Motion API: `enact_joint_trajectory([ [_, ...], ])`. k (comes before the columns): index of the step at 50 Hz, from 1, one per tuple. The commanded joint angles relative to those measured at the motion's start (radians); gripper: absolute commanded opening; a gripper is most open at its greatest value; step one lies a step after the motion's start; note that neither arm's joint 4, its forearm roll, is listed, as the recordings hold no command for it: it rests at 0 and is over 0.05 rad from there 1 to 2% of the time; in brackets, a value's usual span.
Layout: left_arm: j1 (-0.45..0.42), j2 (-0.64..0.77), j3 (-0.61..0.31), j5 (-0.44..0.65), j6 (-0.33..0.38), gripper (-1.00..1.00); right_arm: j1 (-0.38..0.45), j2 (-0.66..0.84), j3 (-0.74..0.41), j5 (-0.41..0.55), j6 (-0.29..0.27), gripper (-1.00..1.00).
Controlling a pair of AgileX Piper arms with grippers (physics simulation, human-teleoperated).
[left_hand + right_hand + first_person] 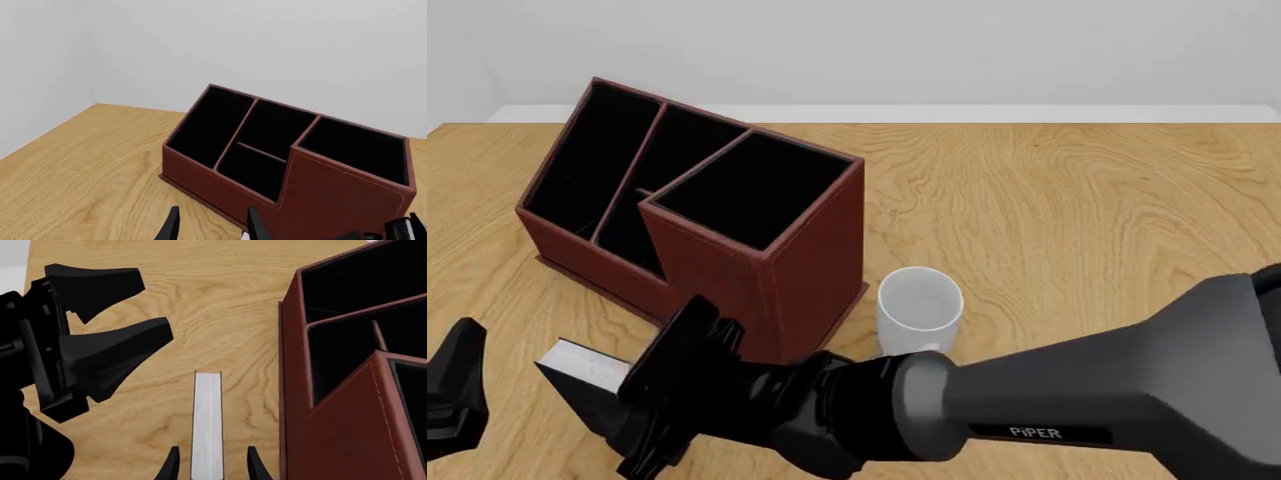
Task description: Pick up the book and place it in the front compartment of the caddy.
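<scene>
The book (577,362) stands near the table's front left, white page edges (207,425) up, black cover facing the camera. My right gripper (641,400) reaches across from the right and is open, one finger on each side of the book with a small gap at both sides in the right wrist view (212,467). The dark red-brown caddy (814,260) stands just behind and right of the book; its black-lined compartments hold nothing (333,195) (333,430). My left gripper (454,390) hangs open at the front left, a short way from the book (127,310) (213,227).
A white mug (921,305) stands upright next to the caddy's right front corner, just behind my right arm (1028,400). The wooden table (1094,220) runs back to a white wall.
</scene>
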Motion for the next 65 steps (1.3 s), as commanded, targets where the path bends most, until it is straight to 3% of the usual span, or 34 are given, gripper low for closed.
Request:
enact_joint_trajectory([
  [1, 0.001, 0.000, 0.004, -0.004, -0.003, 1.00, 0.010, 0.036, -0.015, 0.000, 0.000, 1.00],
  [12, 0.002, 0.000, 0.007, -0.006, -0.003, 1.00, 0.003, 0.050, -0.017, -0.003, 0.001, 1.00],
  [13, 0.001, 0.000, 0.007, -0.006, -0.004, 1.00, 0.001, 0.048, -0.015, -0.006, 0.002, -1.00],
  [38, 0.009, 0.000, 0.003, -0.005, -0.006, 1.00, -0.012, -0.033, 0.045, -0.039, 0.009, -1.00],
  [65, 0.059, 0.000, 0.014, -0.016, -0.044, 1.00, 0.007, -0.186, 0.171, -0.099, 0.061, -1.00],
])
